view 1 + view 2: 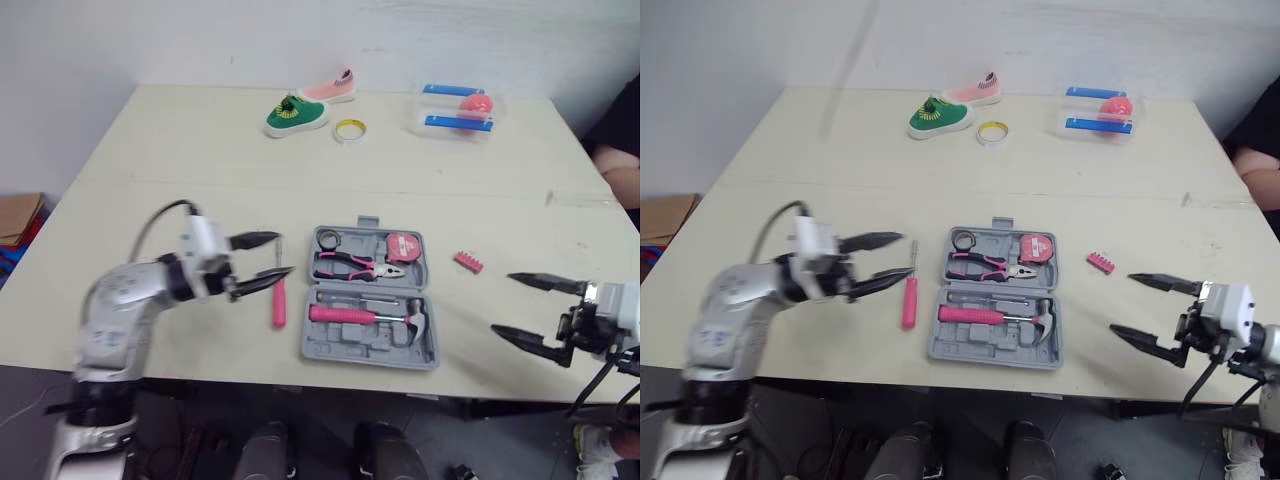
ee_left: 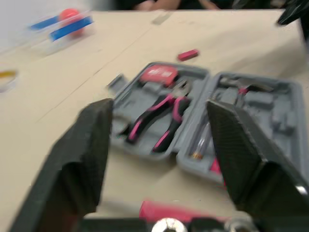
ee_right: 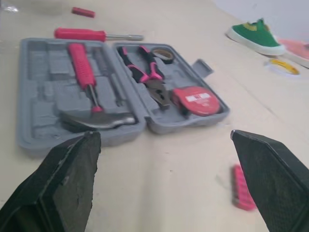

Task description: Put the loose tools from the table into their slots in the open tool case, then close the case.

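Both spread wide, left claw (image 1: 285, 254) over screwdriver (image 1: 279, 303)

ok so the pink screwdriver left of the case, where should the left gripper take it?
Mid-handle, from straight above. The screwdriver lies flat beside the case, pink handle toward the robot, thin shaft pointing away. The handle is the thicker part, so a grip across it should hold best. The left gripper is open, right by it.

Soft, even light is falling over the table (image 1: 150, 150); the tool case (image 1: 368, 352) is casting a faint shadow. The left wrist view is smearing, perhaps from motion.
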